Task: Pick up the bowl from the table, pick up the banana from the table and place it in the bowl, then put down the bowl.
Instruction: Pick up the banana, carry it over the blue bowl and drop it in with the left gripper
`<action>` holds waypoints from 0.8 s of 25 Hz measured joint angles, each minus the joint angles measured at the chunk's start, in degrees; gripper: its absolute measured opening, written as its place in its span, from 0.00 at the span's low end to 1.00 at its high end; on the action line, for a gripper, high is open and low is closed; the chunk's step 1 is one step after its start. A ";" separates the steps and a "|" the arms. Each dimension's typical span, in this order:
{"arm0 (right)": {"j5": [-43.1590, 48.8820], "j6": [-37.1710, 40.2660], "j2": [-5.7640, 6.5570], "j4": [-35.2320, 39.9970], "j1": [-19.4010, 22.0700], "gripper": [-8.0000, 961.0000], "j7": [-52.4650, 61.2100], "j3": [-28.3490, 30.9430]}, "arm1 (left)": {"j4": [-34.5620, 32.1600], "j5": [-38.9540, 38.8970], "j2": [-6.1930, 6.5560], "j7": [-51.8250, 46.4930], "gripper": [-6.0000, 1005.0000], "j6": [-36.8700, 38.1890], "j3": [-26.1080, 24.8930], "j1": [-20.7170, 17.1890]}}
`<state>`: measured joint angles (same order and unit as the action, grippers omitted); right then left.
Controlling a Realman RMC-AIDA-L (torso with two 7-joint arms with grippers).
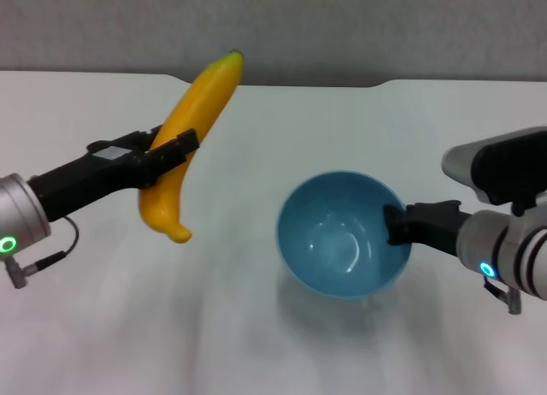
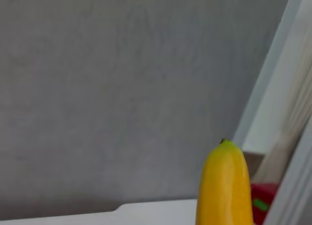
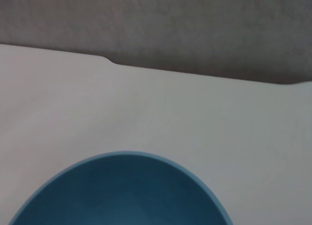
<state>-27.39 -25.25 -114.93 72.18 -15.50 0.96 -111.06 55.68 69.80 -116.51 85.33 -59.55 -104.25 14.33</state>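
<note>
Left gripper [image 1: 167, 153] clamped on banana [image 1: 190, 130] – held aloft, right gripper [image 1: 400, 225] pinching bowl [image 1: 344, 234] rim, no readable writing

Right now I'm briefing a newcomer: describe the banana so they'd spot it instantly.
Over the white table's left half, the left end effector grips the banana. It is long, curved and yellow-orange, unlike the round blue bowl at the right end effector.

Worktop [image 1: 256, 335]: plain white, broad, running back to a grey wall; its far edge has a shallow notch cut into it, with a stepped corner showing at each end. Faint soft shadows lie on the near surface below the bowl [image 1: 344, 234], which looks raised and tilted; contact cannot be told.
</note>
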 joint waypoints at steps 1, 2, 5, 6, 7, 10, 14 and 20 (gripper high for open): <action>-0.31 0.09 -0.02 -0.08 -0.48 0.04 0.00 -0.27 | -1.05 -0.78 -0.01 -0.02 0.53 -0.71 0.01 0.59; -0.66 0.27 -0.03 -0.25 -0.98 0.04 0.00 -0.59 | -2.12 -1.52 -0.07 -0.04 0.53 -1.42 0.09 1.24; -2.11 1.01 -0.02 -0.88 -2.32 0.04 -0.01 -1.57 | -4.81 -3.87 -0.33 0.40 0.53 -2.75 0.78 2.70; -2.62 1.23 0.01 -1.07 -2.66 0.04 -0.06 -1.88 | -5.63 -4.77 -0.41 0.70 0.53 -3.01 1.18 3.08; -3.42 1.72 0.04 -1.26 -3.21 0.04 -0.31 -2.27 | -7.35 -7.42 -0.51 1.90 0.53 -3.50 2.78 3.98; -3.85 2.27 0.00 -1.38 -3.60 0.04 -0.52 -2.64 | -8.32 -9.66 -0.52 3.31 0.54 -3.72 4.55 4.33; -4.67 3.03 -0.08 -1.43 -4.66 0.04 -0.57 -3.73 | -8.74 -14.25 -0.54 6.17 0.54 -3.57 8.99 4.54; -5.67 3.46 -0.05 -0.91 -5.50 0.04 -0.59 -5.06 | -9.58 -16.89 -0.63 9.23 0.55 -2.84 11.90 5.08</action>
<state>-33.06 -21.79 -114.98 71.27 -21.00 0.38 -116.12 46.10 52.92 -117.14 94.56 -62.40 -92.36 19.41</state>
